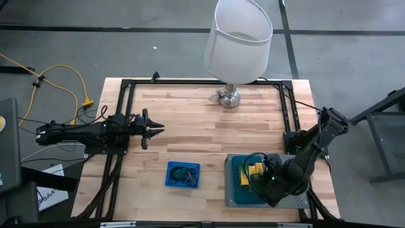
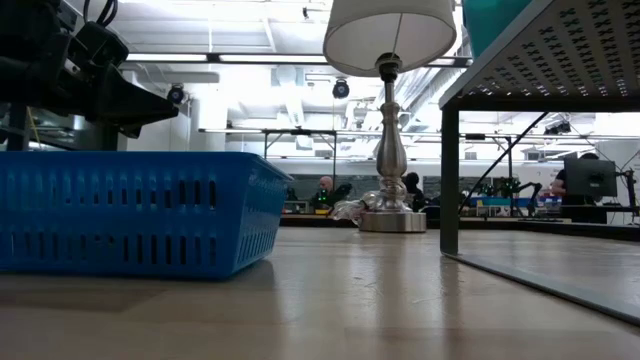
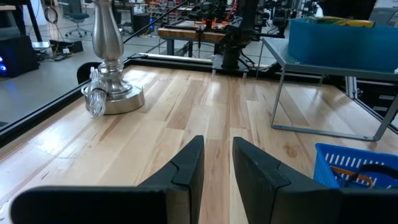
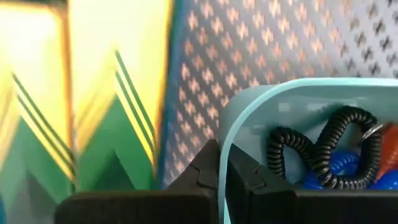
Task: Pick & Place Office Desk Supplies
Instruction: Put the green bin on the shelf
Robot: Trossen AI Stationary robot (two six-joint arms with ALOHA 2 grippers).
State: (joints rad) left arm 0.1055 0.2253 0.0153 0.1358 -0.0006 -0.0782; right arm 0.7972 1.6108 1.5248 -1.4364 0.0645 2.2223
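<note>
Yellow-green blocks [image 4: 81,106] before shut right gripper [image 4: 222,163]; left gripper [image 3: 217,163] idle.

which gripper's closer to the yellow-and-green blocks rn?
Right. The right gripper is down over the grey perforated box, right beside the yellow-and-green blocks. The left gripper hangs across the table, well away from them.

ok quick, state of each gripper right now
left gripper: a narrow gap between its fingers, holding nothing
right gripper: shut, holding the rim of a light teal bin
</note>
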